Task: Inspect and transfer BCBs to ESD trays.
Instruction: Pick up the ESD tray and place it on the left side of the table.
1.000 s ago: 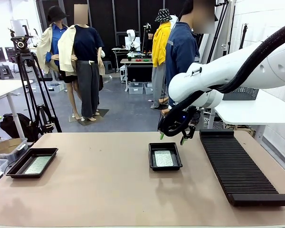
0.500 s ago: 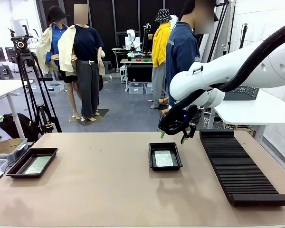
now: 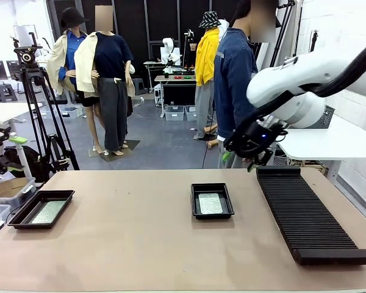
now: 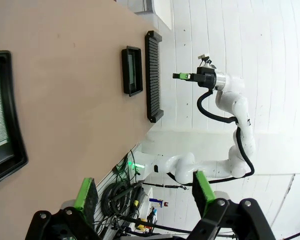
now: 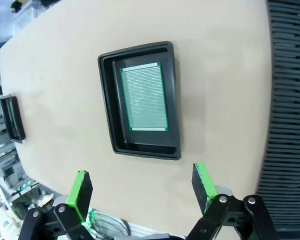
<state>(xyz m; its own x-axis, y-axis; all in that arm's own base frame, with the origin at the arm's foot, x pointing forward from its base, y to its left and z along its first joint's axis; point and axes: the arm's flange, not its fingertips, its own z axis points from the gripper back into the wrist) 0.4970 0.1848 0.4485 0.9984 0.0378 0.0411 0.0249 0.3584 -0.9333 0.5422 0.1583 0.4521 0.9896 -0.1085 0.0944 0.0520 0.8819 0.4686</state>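
Two black ESD trays lie on the table, each holding one green BCB. The middle tray (image 3: 211,213) with its board (image 3: 210,203) appears from above in the right wrist view as tray (image 5: 106,100) and board (image 5: 144,97). The left tray (image 3: 24,215) holds the other board (image 3: 49,211). My right gripper (image 3: 241,160) hangs open and empty above the table's far edge, up and to the right of the middle tray; its own view shows it (image 5: 142,187) open. My left gripper (image 4: 144,190) is open and empty, with the left tray (image 4: 10,145) at that view's left edge.
A long black ribbed rack (image 3: 305,213) runs along the table's right side, close to the middle tray. A person (image 3: 235,79) stands behind the far edge near my right arm. A tripod (image 3: 39,110) stands off the table at back left. Bins (image 3: 0,195) sit beside the left edge.
My right gripper has risen and swung right, away from above the middle tray toward the rack's far end. My left arm has come into view at the left edge.
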